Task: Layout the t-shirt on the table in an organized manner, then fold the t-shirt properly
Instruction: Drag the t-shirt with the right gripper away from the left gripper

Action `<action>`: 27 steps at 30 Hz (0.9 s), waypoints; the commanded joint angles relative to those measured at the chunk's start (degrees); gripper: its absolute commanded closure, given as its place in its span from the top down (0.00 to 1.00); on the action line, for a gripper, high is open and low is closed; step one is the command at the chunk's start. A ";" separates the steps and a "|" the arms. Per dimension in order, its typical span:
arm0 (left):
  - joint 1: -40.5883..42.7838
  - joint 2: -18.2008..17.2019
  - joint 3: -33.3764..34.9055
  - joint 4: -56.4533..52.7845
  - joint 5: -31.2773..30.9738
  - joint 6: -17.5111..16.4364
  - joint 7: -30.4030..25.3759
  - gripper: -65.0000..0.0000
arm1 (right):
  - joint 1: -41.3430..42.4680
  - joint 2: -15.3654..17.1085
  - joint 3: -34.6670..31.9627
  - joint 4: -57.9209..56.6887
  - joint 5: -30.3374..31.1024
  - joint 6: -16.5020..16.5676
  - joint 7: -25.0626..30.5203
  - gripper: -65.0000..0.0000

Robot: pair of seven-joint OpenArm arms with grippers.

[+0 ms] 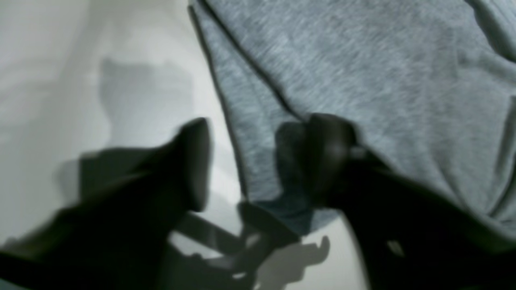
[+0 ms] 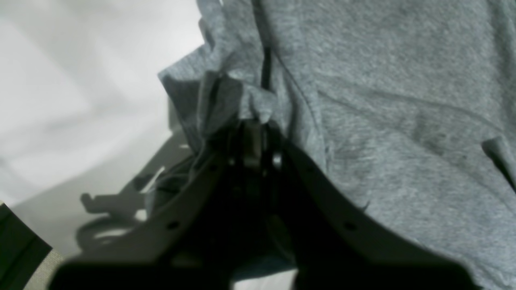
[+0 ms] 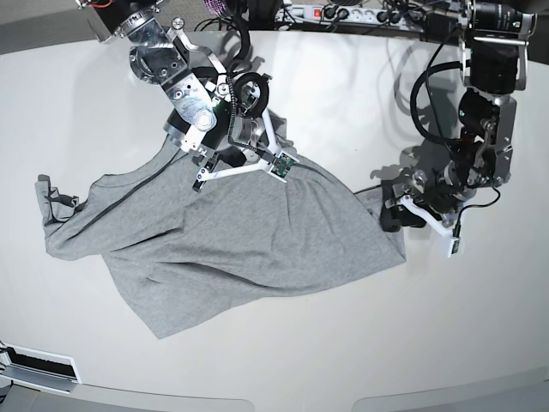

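T-shirt (image 3: 232,245) lies spread on the table (image 3: 480,326); right gripper (image 2: 252,133) pinches its far edge, left gripper (image 1: 250,161) parted at its right corner.

Base view: high above, looking down on the whole tabletop (image 3: 283,360) and both arms; wrist views: close behind each claw, facing forward and down along it onto grey t-shirt (image 3: 232,249) fabric; shared ground: t-shirt edges and pale tabletop beside them.

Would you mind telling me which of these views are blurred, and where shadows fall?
Left wrist: left gripper motion-smeared, its shadow on the table. Right wrist: soft focus, right gripper dark against the t-shirt. Base: sharp, mild arm shadows.
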 commanded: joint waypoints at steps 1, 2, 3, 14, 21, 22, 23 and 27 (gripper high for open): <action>-0.98 -0.61 -0.17 0.55 0.07 1.73 -0.76 0.30 | 1.07 -0.11 0.17 1.01 -0.15 -0.15 0.11 0.00; -0.98 -0.61 -0.17 0.55 0.72 3.37 -1.29 0.13 | 1.33 -0.11 0.17 1.01 -0.07 -0.15 0.07 0.00; -1.11 -0.63 -0.17 0.55 1.73 3.87 -1.46 0.00 | 1.77 -0.13 0.17 1.01 -0.04 -0.13 0.07 0.00; -10.60 -6.69 -0.17 4.96 3.48 -3.39 13.70 0.00 | 9.79 0.28 8.26 3.54 7.85 1.70 -0.50 0.00; -18.97 -15.52 -0.11 5.73 5.25 -3.48 13.60 0.00 | 13.20 6.32 26.56 4.76 30.58 8.81 -3.50 0.00; -20.02 -16.65 -0.11 5.73 4.68 -3.65 13.57 0.00 | 13.49 7.67 28.92 4.76 34.82 10.43 -4.66 0.00; -21.22 -17.75 -0.11 5.73 3.85 -4.50 13.60 0.00 | 13.68 9.07 30.91 4.76 38.47 11.89 -5.49 0.00; -26.29 -21.35 1.25 5.73 -0.13 -7.78 13.62 0.00 | 14.51 14.62 35.76 4.76 46.49 14.77 -7.37 0.00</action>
